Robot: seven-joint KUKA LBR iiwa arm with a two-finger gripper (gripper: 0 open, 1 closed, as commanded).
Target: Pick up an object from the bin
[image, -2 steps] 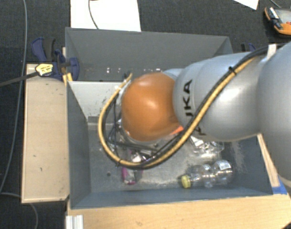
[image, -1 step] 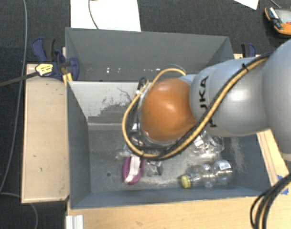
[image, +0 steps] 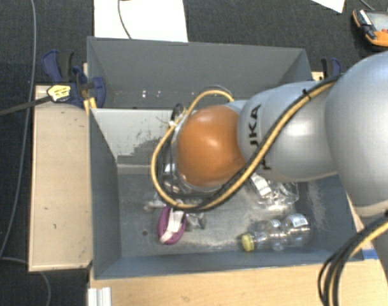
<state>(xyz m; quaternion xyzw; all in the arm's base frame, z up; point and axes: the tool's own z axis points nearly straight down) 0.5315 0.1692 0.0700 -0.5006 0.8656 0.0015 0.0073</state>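
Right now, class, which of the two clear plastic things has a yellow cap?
The bottle lying along the bin's near wall; the crumpled clear piece behind it shows none.

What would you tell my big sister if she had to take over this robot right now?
Pincer: low in the bin, under the arm's orange cover, right above a purple-and-white thing on the floor. I cannot tell if it grips it.
Other things: a clear bottle with a yellow cap lies by the near wall, with crumpled clear plastic behind it.
Done: nothing seen lifted yet.
Left: grip one thing and lift it out.
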